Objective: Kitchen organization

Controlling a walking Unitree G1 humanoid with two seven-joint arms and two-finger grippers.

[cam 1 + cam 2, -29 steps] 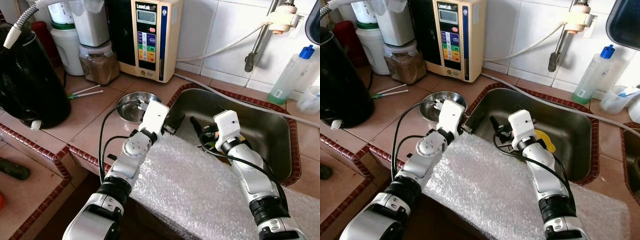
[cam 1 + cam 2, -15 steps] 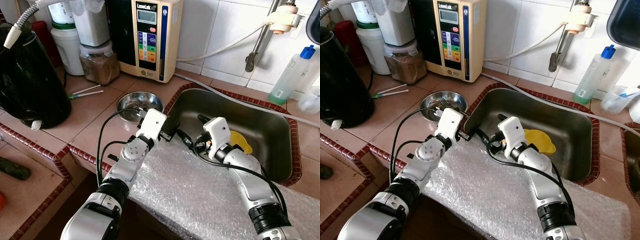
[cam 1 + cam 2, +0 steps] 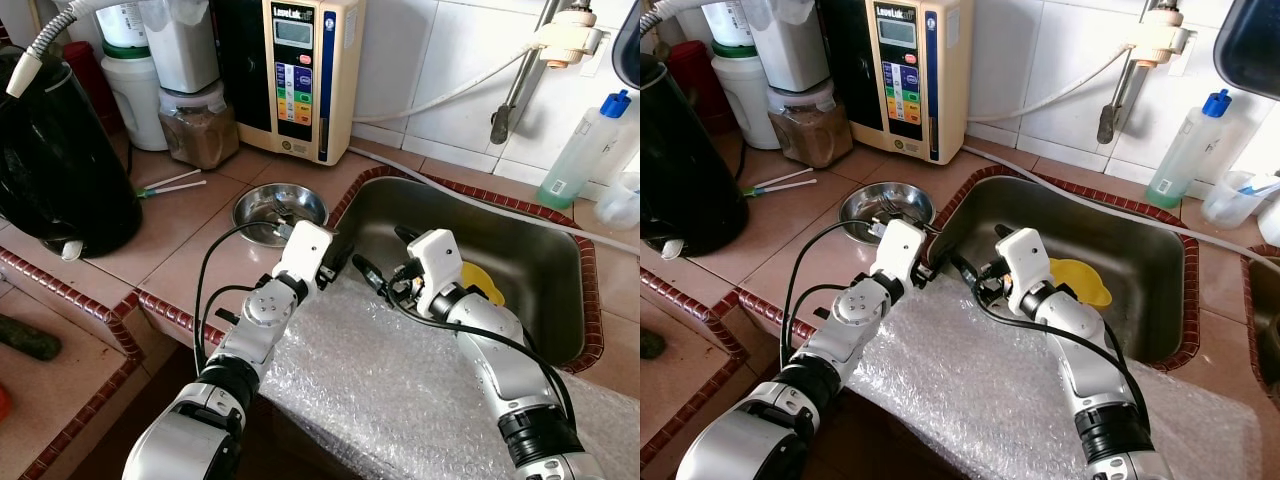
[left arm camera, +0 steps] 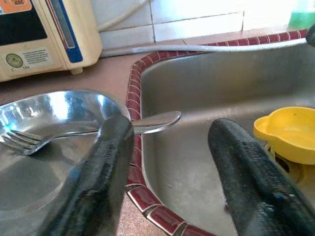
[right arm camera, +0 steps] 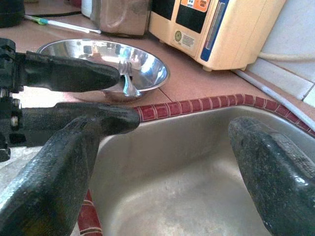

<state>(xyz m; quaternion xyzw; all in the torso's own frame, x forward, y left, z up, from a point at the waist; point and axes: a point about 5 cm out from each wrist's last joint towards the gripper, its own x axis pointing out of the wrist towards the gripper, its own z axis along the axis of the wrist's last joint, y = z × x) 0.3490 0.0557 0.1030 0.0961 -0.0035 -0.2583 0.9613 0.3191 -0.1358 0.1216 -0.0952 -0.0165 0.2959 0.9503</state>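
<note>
Left eye view: steel bowl [image 3: 279, 210] sits on the tiled counter [image 3: 190, 250], just left of the sink [image 3: 520, 270]. Left gripper [image 3: 342, 256] is at the sink's near-left rim, just near and right of the bowl, not touching it. Right gripper [image 3: 385, 262] is just right of it, over the sink's left part; the two nearly meet. Yellow cup [image 3: 482, 284] lies in the sink, partly behind the right arm. Bubble wrap [image 3: 400, 390] covers the near edge under both arms.

Right eye view: same layout; water machine [image 3: 908, 75] stands far behind the bowl.

Left wrist view: fingers [image 4: 101, 182] spread apart, holding nothing. Fork [image 4: 29, 140] lies in the bowl, its handle end reaching over the rim toward the sink, just beyond one fingertip. Yellow cup beyond the other finger.

Right wrist view: fingers [image 5: 275, 172] wide apart, empty, over the sink basin. Left gripper's two black fingers cross between this gripper and the bowl.
</note>
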